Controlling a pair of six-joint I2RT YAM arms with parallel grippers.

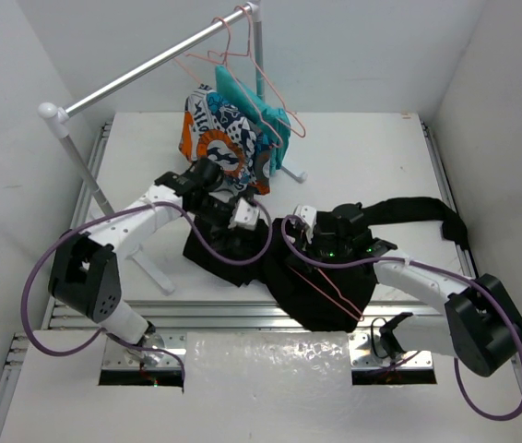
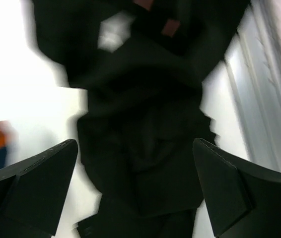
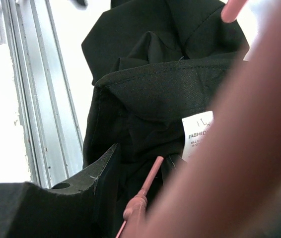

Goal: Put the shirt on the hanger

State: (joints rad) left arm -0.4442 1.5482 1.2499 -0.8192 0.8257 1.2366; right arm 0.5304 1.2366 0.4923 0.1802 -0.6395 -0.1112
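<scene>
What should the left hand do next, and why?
Probably lower the open left hand and pinch the large black fabric shirt bunched below it. The right hand holds the thin pink wire hanger at the collar, so the shirt needs pulling over it.

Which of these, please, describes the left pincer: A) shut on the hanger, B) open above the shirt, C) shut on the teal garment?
B: the left pincer has its jaws wide apart over the shirt, clamping nothing.
</scene>
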